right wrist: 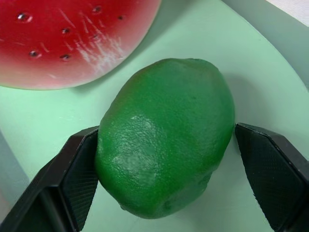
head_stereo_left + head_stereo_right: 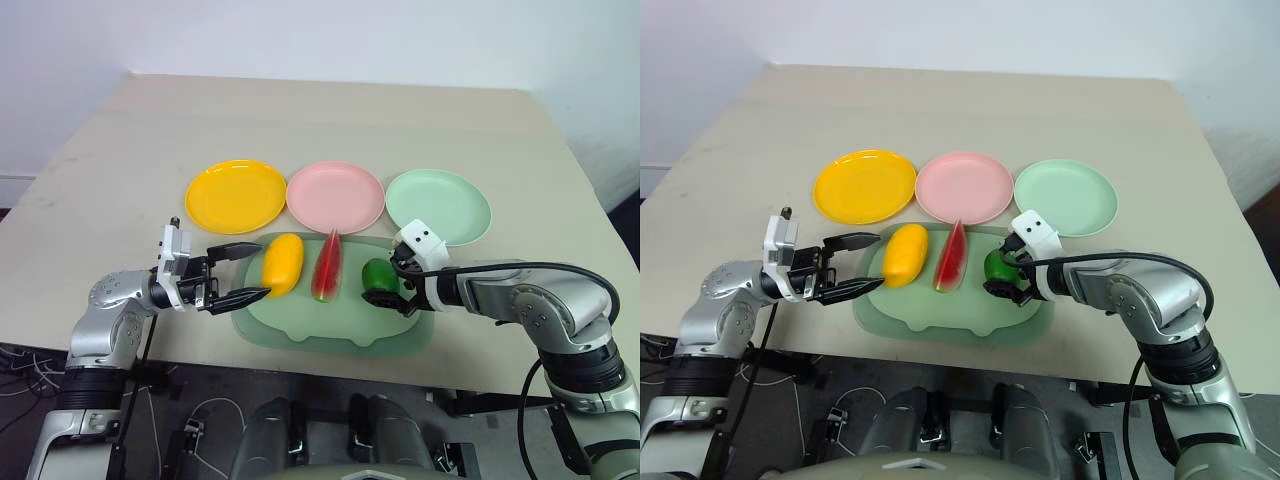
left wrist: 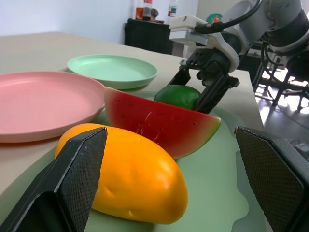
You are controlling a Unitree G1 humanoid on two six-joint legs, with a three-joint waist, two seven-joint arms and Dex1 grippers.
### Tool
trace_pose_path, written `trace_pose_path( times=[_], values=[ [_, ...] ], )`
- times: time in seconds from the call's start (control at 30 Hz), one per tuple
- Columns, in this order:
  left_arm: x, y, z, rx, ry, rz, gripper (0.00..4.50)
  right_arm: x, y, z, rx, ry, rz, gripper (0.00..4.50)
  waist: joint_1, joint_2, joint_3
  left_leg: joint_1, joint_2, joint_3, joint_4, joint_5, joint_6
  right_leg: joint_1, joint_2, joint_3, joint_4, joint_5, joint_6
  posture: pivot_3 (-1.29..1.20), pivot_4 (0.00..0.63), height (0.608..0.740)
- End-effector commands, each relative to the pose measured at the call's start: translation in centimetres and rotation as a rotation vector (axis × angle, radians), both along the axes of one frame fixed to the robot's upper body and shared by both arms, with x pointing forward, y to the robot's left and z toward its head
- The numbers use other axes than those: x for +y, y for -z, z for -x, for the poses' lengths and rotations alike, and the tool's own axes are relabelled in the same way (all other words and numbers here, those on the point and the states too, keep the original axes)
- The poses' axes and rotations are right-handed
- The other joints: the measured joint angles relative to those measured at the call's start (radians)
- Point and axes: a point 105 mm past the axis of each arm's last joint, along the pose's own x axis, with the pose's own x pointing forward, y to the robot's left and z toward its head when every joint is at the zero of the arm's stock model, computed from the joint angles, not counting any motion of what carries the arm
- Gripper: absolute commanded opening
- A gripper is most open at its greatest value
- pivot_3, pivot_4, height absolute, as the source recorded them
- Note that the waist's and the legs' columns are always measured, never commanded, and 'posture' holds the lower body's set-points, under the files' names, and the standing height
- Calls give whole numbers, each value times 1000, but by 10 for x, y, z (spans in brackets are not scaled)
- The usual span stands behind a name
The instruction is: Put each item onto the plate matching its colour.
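Beige table (image 2: 120,170) carrying everything. Pale green pig-shaped mat (image 2: 300,325) at near edge, holding all three fruits in a row: mango (image 2: 282,263) toward robot's left, watermelon wedge (image 2: 327,266) in middle, lime (image 2: 379,274) toward robot's right. Behind mat, three round plates in a line, all bare: yellow-orange plate (image 2: 235,195) on left, pink plate (image 2: 335,196) centre, mint green plate (image 2: 438,206) on right; yellow and pink rims about touching, pink and mint just beside each other. Mango long axis running near-to-far, far end tipped slightly right, lying flat. Wedge standing on its rind edge, long axis also near-to-far, far tip reaching mat's back edge just short of pink plate, red face toward mango. Lime long axis hard to judge from head views; in right wrist view, sitting on mat between the fingers. Left gripper (image 2: 240,272) level beside mat's left edge, pointing right at mango, jaws spread wide, nothing between them. Right gripper (image 1: 166,174) angled down over lime, jaws straddling it: one finger (image 1: 79,176) against the skin, the other just at or off the surface, contact there unclear.
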Motion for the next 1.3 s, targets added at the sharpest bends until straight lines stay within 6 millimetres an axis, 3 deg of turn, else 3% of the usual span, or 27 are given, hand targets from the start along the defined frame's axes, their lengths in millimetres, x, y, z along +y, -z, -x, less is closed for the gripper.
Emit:
trace_pose_path(
  times=[0.03, 0.1, 0.2, 0.3, 0.37, 0.47, 0.6, 0.83, 0.97, 1.0, 1.1, 1.3],
  values=[
    [5, -8, 1, -45, -11, -15, 4500, 2, -11, -3, -57, -9, -10, 3294, 0, 0, 0, 0, 0, 0, 0, 0, 0, 0, 0, 0, 0, 0, 0, 0, 150, 696],
    [6, -8, 1, -45, -12, -17, 4500, 2, -13, -3, -65, -12, -14, 2961, 0, 0, 0, 0, 0, 0, 0, 0, 0, 0, 0, 0, 0, 0, 0, 0, 150, 696],
    [8, -8, 1, -45, -15, -20, 4500, 4, -23, -1, -101, -47, -38, 2959, -1, 0, 0, 0, 0, 0, 0, 0, 0, 0, 0, 0, 0, 0, 0, 0, 150, 696],
    [9, -8, 1, -46, -18, -21, 4500, 9, -60, -4, -222, -92, -164, 2959, -1, 0, 0, -1, 0, 0, 0, 0, 0, -1, 0, 0, 0, 0, 0, 0, 150, 696],
    [10, -8, 1, -45, -19, -22, 4500, -2, -83, -23, -312, -15, -206, 2959, -3, 0, 0, -1, 0, 0, 0, 0, 0, -1, 0, 0, 0, 0, 0, 0, 150, 696],
    [10, -8, 2, -44, -20, -22, 4500, -27, -93, -56, -405, 111, -159, 2959, -7, 0, 0, -1, 0, 0, 1, 0, 0, -1, 0, 0, 0, 1, 2, 0, 150, 696],
    [10, -11, 1, -43, -28, -11, 4500, -62, -78, -102, -417, 252, -118, 2959, -6, 0, 0, -1, 0, 1, 1, 0, 0, -1, 0, 0, 0, 1, 2, 0, 150, 696],
    [14, -12, 0, -45, -35, -22, 4500, -102, -39, -147, -325, 446, -3, 2959, -29, 0, 0, -4, 0, 6, 1, 3, 1, -6, 0, 1, 6, 3, 4, 0, 150, 696],
    [15, -13, 1, -46, -40, -24, 4500, -109, -35, -154, -282, 488, 15, 2959, -38, 0, 1, -3, 1, 7, 3, 5, -2, -9, 0, 2, 13, 2, 5, 0, 150, 696],
    [16, -12, 1, -46, -41, -25, 4500, -110, -35, -154, -274, 489, 26, 3708, -39, 0, 1, -3, 2, 7, 4, 6, -3, -9, 0, 2, 14, 2, 5, 0, 150, 696],
    [17, -12, 2, -44, -43, -27, 4500, -109, -39, -154, -273, 469, 44, 4446, -44, 0, 1, -3, 2, 6, 6, 6, -4, -9, 0, 2, 16, 2, 5, 0, 150, 696],
    [17, -12, 3, -38, -43, -30, 4500, -105, -55, -150, -270, 433, 38, 4446, -50, 1, 1, -4, 2, 6, 5, 6, -4, -9, -1, 2, 16, 3, 3, 0, 150, 696]
  ],
)
